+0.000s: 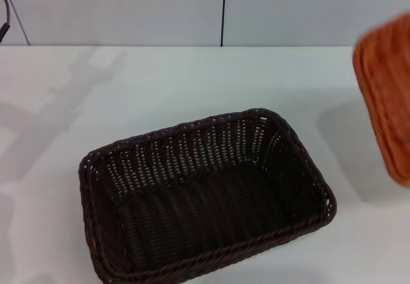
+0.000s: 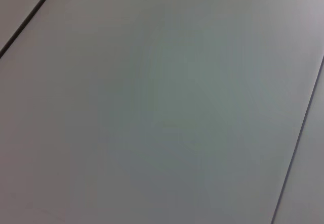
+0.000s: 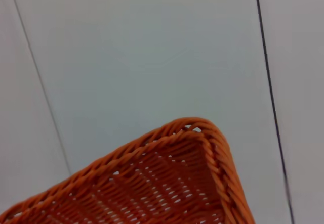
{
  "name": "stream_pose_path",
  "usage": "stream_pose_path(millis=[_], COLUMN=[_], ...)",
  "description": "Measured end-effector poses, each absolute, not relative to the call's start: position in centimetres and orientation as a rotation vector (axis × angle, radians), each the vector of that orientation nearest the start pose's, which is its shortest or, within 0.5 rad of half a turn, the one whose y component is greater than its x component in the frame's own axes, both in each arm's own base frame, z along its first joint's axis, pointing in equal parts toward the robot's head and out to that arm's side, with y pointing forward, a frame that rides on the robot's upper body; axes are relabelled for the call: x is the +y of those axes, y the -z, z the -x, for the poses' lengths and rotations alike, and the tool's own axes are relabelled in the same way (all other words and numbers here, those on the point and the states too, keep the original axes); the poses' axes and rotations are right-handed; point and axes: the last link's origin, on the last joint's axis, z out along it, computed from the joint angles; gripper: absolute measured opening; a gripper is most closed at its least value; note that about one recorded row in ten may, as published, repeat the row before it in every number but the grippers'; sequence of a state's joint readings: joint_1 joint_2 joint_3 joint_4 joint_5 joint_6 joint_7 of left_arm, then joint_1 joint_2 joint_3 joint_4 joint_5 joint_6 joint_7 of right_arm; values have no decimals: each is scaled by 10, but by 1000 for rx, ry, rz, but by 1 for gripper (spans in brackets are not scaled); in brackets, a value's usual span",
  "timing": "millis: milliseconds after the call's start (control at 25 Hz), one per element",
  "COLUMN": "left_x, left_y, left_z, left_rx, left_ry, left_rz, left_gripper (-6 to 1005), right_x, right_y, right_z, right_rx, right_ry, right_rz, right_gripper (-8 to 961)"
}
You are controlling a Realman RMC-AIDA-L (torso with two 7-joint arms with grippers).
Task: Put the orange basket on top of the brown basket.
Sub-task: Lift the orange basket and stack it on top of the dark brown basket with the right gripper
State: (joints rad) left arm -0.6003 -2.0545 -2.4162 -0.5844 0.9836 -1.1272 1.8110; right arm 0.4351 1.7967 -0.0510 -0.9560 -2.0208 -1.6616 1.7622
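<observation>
The brown basket [image 1: 179, 131] stands upright and empty on the white table [image 1: 192, 79], in the near middle of the head view. The orange basket [image 1: 388, 95] is at the right edge of the head view, raised off the table and tilted steeply, cut off by the frame; its shadow lies on the table beneath it. It is to the right of the brown basket and apart from it. The right wrist view shows one corner of the orange basket [image 3: 172, 183] close up against a pale panelled wall. Neither gripper shows in any view. The left wrist view shows only a grey panelled surface.
A pale wall with a dark vertical seam [image 1: 223, 11] runs behind the table's far edge. A dark cable [image 1: 4, 24] shows at the far left. Arm shadows fall on the left part of the table.
</observation>
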Motion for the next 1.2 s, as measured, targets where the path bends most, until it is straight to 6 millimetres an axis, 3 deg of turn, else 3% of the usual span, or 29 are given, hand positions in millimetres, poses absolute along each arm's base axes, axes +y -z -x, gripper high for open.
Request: stream_pose_path(millis=[280, 600, 640, 800, 1200], left_x=[426, 428, 429, 432, 444], left_y=[-107, -107, -107, -107, -104], left_z=[233, 234, 235, 234, 227], left_rx=[-723, -727, -728, -732, -732], left_ry=[1385, 1367, 1364, 1343, 1293], left_rz=[1683, 1684, 1685, 1693, 1729], left_gripper=[863, 863, 863, 863, 863], right_x=[318, 330, 330, 330, 321], right_y=[-232, -155, -155, -114, -49], right_z=[-312, -270, -270, -274, -268], right_rx=[726, 631, 631, 655, 700], right_ry=[-1055, -1423, -1423, -1512, -1513], right_rz=[1872, 1897, 1897, 1887, 2006], right_gripper=[153, 154, 154, 153, 154])
